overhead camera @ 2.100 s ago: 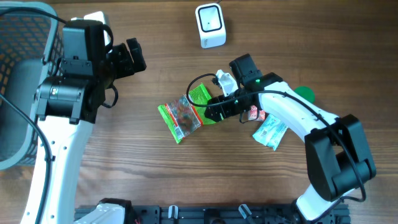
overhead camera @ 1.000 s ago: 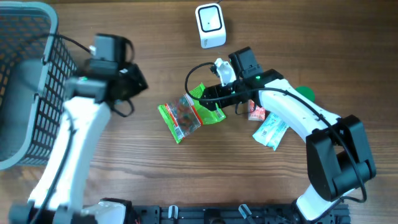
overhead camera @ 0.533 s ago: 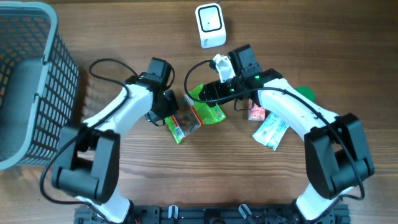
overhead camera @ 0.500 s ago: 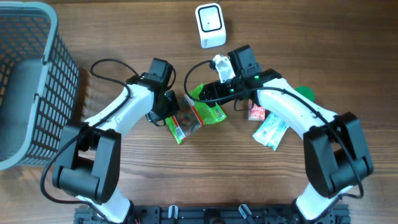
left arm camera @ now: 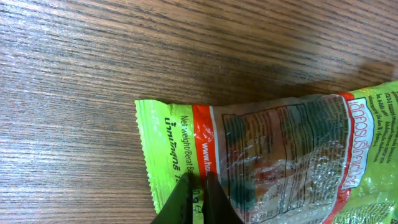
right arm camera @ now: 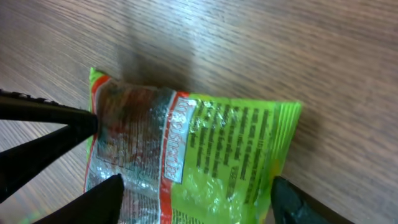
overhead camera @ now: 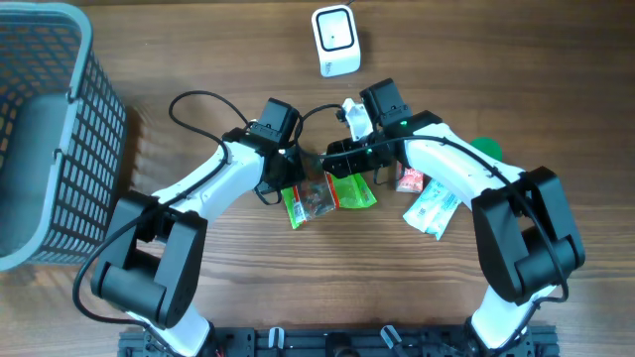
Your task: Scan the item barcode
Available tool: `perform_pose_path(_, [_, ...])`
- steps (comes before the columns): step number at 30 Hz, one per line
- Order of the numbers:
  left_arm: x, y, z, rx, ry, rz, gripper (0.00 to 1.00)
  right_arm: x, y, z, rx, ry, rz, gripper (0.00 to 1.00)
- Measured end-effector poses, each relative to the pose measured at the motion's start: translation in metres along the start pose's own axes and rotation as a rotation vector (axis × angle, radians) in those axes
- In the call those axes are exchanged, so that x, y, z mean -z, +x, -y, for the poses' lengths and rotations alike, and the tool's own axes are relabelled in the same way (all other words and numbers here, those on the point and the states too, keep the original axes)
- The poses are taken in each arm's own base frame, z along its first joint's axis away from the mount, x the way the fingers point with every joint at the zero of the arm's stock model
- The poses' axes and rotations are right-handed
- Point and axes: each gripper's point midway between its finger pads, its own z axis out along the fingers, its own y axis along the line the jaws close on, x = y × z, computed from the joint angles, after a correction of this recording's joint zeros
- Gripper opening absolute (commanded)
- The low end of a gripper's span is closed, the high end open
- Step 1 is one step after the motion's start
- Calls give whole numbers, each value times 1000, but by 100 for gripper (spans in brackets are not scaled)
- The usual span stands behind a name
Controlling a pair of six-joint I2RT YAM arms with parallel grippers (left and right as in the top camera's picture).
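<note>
Green snack packet lying on wooden tabletop, left tool pressed together at its edge, right tool spread astride it

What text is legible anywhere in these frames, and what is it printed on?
"Net weight/Berat B..." on the green snack packet, left edge; the rest is hidden.
"www.ho..." on the same packet's red band; the rest is hidden.
Thai line beside them and the fine-print panel: too blurred to read.
White scanner and the other packets: nothing legible.
</note>
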Motion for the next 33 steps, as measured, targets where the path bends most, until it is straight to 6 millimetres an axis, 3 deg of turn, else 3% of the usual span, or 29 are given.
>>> perform_pose_path(6, [0,0,0,0,-1,-1,8,-3,15,8,-78,5,-40,78])
perform_pose_path(12, [0,0,0,1,-1,-1,4,-14,21,-10,-77,-147,-10,77])
perform_pose_path(23, [-5,0,-2,-5,-1,23,4,-25,37,-40,-103,-381,38,63])
perform_pose_path(33, [-7,0,-4,-7,5,42,4,-28,25,-54,-170,-418,89,57])
